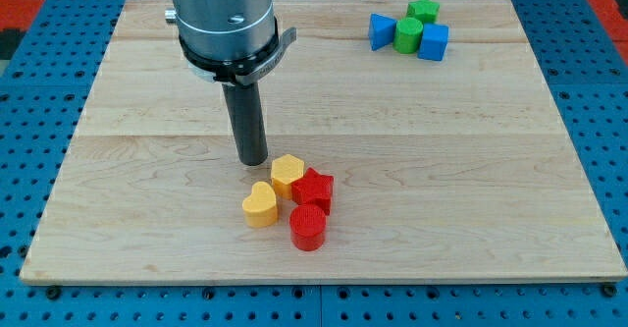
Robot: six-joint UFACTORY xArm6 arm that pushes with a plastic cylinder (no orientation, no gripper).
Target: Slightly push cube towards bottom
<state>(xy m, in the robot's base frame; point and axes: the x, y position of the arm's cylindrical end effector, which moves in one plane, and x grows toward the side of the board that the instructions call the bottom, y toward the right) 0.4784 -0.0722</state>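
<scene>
Tip [253,160] down mid-board, far from the cube [433,42].
No claw here, only a bare rod, so nothing to spread or pinch. Just left of and above the yellow hexagon [287,173]; yellow heart [260,205], red star [314,188], red cylinder [307,228] below. Cube lies up-right at the top edge, beside green cylinder [408,34], blue triangle [381,29]; needs approaching from above.
</scene>
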